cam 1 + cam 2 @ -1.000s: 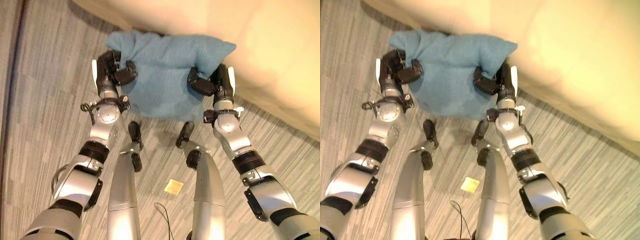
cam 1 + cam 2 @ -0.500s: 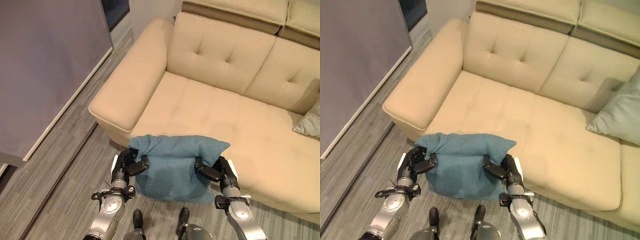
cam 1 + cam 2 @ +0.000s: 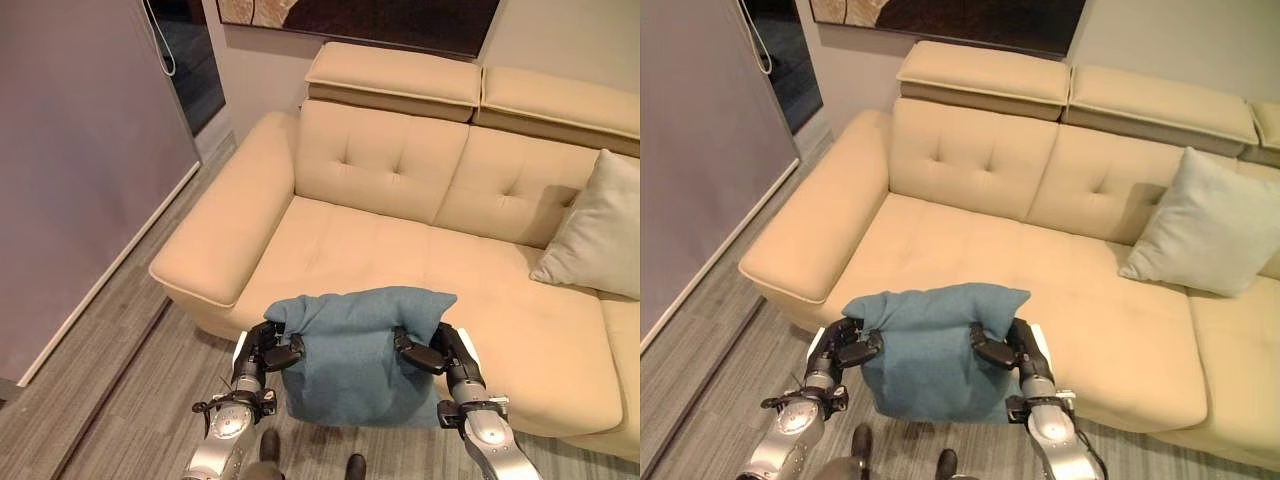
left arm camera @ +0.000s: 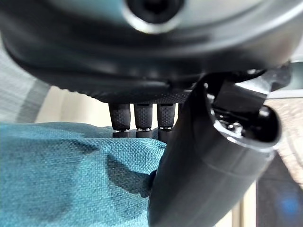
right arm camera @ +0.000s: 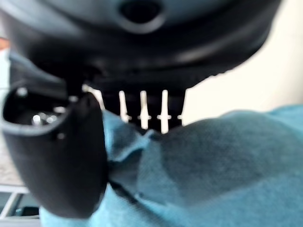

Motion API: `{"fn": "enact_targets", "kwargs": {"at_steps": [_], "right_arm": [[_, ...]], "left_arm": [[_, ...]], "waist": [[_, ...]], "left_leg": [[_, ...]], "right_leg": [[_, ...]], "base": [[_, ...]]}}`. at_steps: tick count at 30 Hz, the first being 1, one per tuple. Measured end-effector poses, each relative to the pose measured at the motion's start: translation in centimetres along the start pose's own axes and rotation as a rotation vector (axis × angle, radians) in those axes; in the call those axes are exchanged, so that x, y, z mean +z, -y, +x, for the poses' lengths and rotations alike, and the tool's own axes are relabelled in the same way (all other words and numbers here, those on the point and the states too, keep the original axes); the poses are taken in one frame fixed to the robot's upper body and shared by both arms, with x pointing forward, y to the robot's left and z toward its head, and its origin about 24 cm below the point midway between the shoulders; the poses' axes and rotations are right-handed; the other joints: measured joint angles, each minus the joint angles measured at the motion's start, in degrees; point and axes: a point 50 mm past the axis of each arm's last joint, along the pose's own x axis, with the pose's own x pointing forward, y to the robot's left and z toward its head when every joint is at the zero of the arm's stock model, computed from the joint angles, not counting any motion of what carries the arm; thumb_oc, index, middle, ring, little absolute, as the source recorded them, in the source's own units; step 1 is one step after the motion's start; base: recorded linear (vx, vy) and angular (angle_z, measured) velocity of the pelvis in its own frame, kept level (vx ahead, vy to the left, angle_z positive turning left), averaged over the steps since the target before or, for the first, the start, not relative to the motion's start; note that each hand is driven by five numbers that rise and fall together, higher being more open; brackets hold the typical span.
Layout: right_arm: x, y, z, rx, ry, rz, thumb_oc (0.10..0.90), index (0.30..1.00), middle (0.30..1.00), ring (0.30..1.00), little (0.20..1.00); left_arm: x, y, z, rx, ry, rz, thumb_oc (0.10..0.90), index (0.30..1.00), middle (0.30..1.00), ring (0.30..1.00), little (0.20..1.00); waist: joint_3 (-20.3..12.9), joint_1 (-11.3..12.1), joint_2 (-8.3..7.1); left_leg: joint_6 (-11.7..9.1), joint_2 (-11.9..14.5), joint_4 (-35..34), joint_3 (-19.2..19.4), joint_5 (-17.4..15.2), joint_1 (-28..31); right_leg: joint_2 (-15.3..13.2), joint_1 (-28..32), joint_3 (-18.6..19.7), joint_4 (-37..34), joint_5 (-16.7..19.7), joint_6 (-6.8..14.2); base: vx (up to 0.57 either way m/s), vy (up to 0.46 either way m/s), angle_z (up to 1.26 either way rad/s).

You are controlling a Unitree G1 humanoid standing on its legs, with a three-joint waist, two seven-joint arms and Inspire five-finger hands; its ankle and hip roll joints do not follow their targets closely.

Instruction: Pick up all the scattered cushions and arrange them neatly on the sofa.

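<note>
While my left hand (image 3: 262,352) and right hand (image 3: 441,350) pinch the teal fabric cushion (image 3: 358,350) hanging between them, thumbs curled into cloth, I should lift evenly and clear the beige sofa (image 3: 400,260) edge ahead.

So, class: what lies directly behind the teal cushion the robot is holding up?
Behind the teal cushion, pinched by the left hand and right hand, is the beige sofa. The cushion hides part of the seat's front edge.
</note>
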Motion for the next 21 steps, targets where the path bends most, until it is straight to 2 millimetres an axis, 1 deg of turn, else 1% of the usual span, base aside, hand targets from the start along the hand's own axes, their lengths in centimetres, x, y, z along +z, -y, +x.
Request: {"fn": "enact_targets", "kwargs": {"at_steps": [1, 2, 3, 4, 5, 6, 7, 8, 9, 11, 13, 14, 15, 16, 18, 19, 20, 21], "right_arm": [[-0.3, -0.7, -0.2, 0.016, -0.016, 0.007, 0.4, 0.3, 0.3, 0.3, 0.3], [-0.5, -0.9, -0.4, 0.022, -0.021, 0.011, 0.4, 0.3, 0.3, 0.3, 0.3], [-0.6, -0.9, -0.5, 0.024, -0.026, 0.013, 0.4, 0.3, 0.3, 0.3, 0.3], [-0.5, -1.0, -0.4, 0.026, -0.024, 0.018, 0.4, 0.3, 0.3, 0.3, 0.3], [-0.5, -1.3, -0.4, 0.031, -0.023, 0.025, 0.4, 0.3, 0.3, 0.3, 0.3], [-0.5, -1.7, -0.5, 0.041, -0.027, 0.039, 0.4, 0.3, 0.3, 0.3, 0.3], [-0.5, -2.3, -0.5, 0.053, -0.028, 0.055, 0.4, 0.3, 0.3, 0.3, 0.3], [-0.4, -2.5, -0.5, 0.059, -0.026, 0.06, 0.4, 0.3, 0.3, 0.3, 0.3], [-0.2, -2.7, -0.3, 0.072, -0.017, 0.058, 0.4, 0.3, 0.3, 0.3, 0.3], [0.2, -3.0, 0.0, 0.091, -0.002, 0.053, 0.4, 0.3, 0.3, 0.3, 0.3], [0.6, -3.2, 0.2, 0.102, 0.016, 0.036, 0.4, 0.3, 0.3, 0.3, 0.3], [0.9, -3.3, 0.4, 0.108, 0.026, 0.031, 0.4, 0.3, 0.3, 0.3, 0.3], [1.0, -3.4, 0.5, 0.109, 0.029, 0.03, 0.4, 0.3, 0.3, 0.3, 0.3], [1.0, -3.3, 0.5, 0.107, 0.028, 0.028, 0.4, 0.3, 0.3, 0.3, 0.3], [0.9, -3.1, 0.5, 0.105, 0.024, 0.02, 0.4, 0.3, 0.3, 0.3, 0.3], [0.6, -2.7, 0.3, 0.098, 0.014, 0.007, 0.4, 0.3, 0.3, 0.3, 0.3], [0.3, -2.2, 0.3, 0.085, 0.002, -0.003, 0.4, 0.3, 0.3, 0.3, 0.3], [-0.1, -1.7, 0.2, 0.07, -0.013, -0.011, 0.4, 0.3, 0.3, 0.3, 0.3]], "left_arm": [[-0.6, -0.6, -0.3, 0.014, -0.025, 0.012, 0.4, 0.3, 0.3, 0.3, 0.3], [-0.7, -0.8, -0.4, 0.018, -0.028, 0.018, 0.4, 0.3, 0.3, 0.3, 0.3], [-0.5, -1.0, -0.3, 0.012, -0.022, 0.029, 0.4, 0.3, 0.3, 0.3, 0.3], [-0.3, -1.1, -0.2, 0.012, -0.015, 0.041, 0.4, 0.3, 0.3, 0.3, 0.3], [-0.1, -1.3, -0.1, 0.017, -0.008, 0.047, 0.4, 0.3, 0.3, 0.3, 0.3], [0.2, -1.7, 0.1, 0.025, -0.001, 0.057, 0.4, 0.3, 0.3, 0.3, 0.3], [0.9, -2.3, 0.4, 0.03, 0.017, 0.086, 0.4, 0.3, 0.3, 0.3, 0.3], [1.0, -2.3, 0.5, 0.028, 0.022, 0.086, 0.4, 0.3, 0.3, 0.3, 0.3], [1.1, -2.5, 0.5, 0.037, 0.024, 0.087, 0.4, 0.3, 0.3, 0.3, 0.3], [1.3, -2.8, 0.5, 0.052, 0.033, 0.082, 0.4, 0.3, 0.3, 0.3, 0.3], [1.4, -3.2, 0.5, 0.067, 0.042, 0.076, 0.4, 0.3, 0.3, 0.3, 0.3], [1.5, -3.3, 0.5, 0.073, 0.045, 0.074, 0.4, 0.3, 0.3, 0.3, 0.3], [1.5, -3.3, 0.5, 0.075, 0.044, 0.072, 0.4, 0.3, 0.3, 0.3, 0.3], [1.5, -3.2, 0.5, 0.073, 0.044, 0.07, 0.4, 0.3, 0.3, 0.3, 0.3], [1.4, -3.1, 0.5, 0.073, 0.042, 0.067, 0.4, 0.3, 0.3, 0.3, 0.3], [1.3, -3.0, 0.5, 0.068, 0.039, 0.065, 0.4, 0.3, 0.3, 0.3, 0.3], [1.0, -2.4, 0.4, 0.059, 0.031, 0.049, 0.4, 0.3, 0.3, 0.3, 0.3], [0.6, -1.8, 0.2, 0.05, 0.02, 0.033, 0.4, 0.3, 0.3, 0.3, 0.3]], "waist": [[-0.42, -0.92, 0.33], [-0.62, -1.25, -0.39], [-0.85, -1.94, -1.17], [-0.91, -1.69, -1.31], [-0.84, -1.44, -1.22], [-0.74, -1.5, -1.07], [-0.4, -1.33, -0.94], [0.14, -1.07, -0.17], [0.55, -0.55, -0.1], [1.49, -0.63, 1.34], [1.81, -0.32, 1.9], [1.88, 0.48, 1.99], [1.89, 0.65, 2.01], [1.96, 0.29, 1.88], [2.22, -0.43, 1.29], [2.45, -1.37, 0.3], [2.53, -1.74, 0.79], [2.19, -1.4, 1.64]], "left_leg": [[2.06, -0.4, -0.84, -0.37, 2.48, 3.13], [2.36, -1.18, -1.58, 0.71, 2.28, 4.34], [3.92, -2.71, -2.93, 3.02, 2.33, 6.25], [4.82, -3.47, -3.61, 4.91, 2.27, 7.32], [5.6, -4.06, -3.74, 6.0, 1.88, 8.22], [6.28, -4.49, -3.71, 6.66, 1.37, 9.19], [7.47, -5.11, -3.58, 6.65, 0.54, 10.58], [8.3, -5.16, -3.76, 6.76, -0.18, 11.42], [8.54, -5.18, -3.89, 7.32, -0.48, 12.51], [8.4, -5.25, -4.56, 7.84, -0.68, 14.04], [8.22, -5.25, -5.41, 8.45, -0.78, 14.49], [7.83, -5.25, -5.83, 9.19, -1.07, 14.5], [7.43, -5.26, -6.28, 9.53, -1.32, 14.62], [7.09, -5.22, -6.34, 9.4, -1.55, 14.75], [6.19, -5.12, -6.32, 9.26, -1.91, 15.48], [4.89, -5.19, -6.36, 7.78, -2.46, 16.85], [3.91, -4.2, -6.36, 7.15, -2.93, 17.77], [3.02, -2.76, -6.13, 6.29, -3.37, 18.1]], "right_leg": [[-0.32, 1.06, 1.82, 2.22, -2.23, 1.12], [-1.65, 0.67, 2.33, 4.07, -3.13, 2.17], [-3.96, -0.26, 2.94, 7.47, -4.63, 4.13], [-5.25, -1.89, 2.9, 10.73, -5.34, 5.16], [-6.28, -3.74, 2.87, 14.73, -5.99, 6.15], [-7.32, -6.25, 2.83, 20.83, -6.87, 7.78], [-8.79, -9.27, 2.85, 28.74, -7.64, 10.0], [-9.18, -10.34, 2.77, 30.92, -8.04, 10.44], [-9.63, -11.19, 2.74, 33.04, -8.11, 10.49], [-10.52, -11.84, 2.68, 30.95, -8.02, 10.47], [-11.88, -12.75, 0.44, 25.12, -7.3, 9.55], [-12.77, -13.69, -0.86, 20.6, -6.09, 9.7], [-13.19, -14.19, -1.62, 15.6, -3.39, 10.42], [-13.12, -14.53, -1.53, 12.04, -1.21, 10.45], [-12.68, -14.41, -1.51, 8.65, 2.12, 10.04], [-11.71, -12.07, -0.93, 5.76, 6.5, 7.82], [-10.87, -11.07, -1.2, 5.92, 8.98, 6.86], [-9.37, -10.1, -1.56, 5.06, 8.79, 5.85]], "base": [[0.28, 0.334, -1.29], [0.14, 0.206, -0.88], [0.12, 0.187, -0.73], [0.1, 0.168, -0.77], [0.09, 0.148, -0.65], [0.14, 0.187, -0.31], [0.12, 0.136, -0.1], [0.14, 0.094, -0.11], [0.09, 0.005, -0.11], [0.12, -0.017, -0.02], [0.15, -0.069, -0.2], [0.16, -0.085, -0.42], [0.15, -0.093, -0.35], [0.12, -0.094, -0.15], [0.11, -0.106, 0.19], [0.15, -0.16, 0.49], [0.2, -0.218, 0.46], [0.14, -0.18, 0.15]]}}
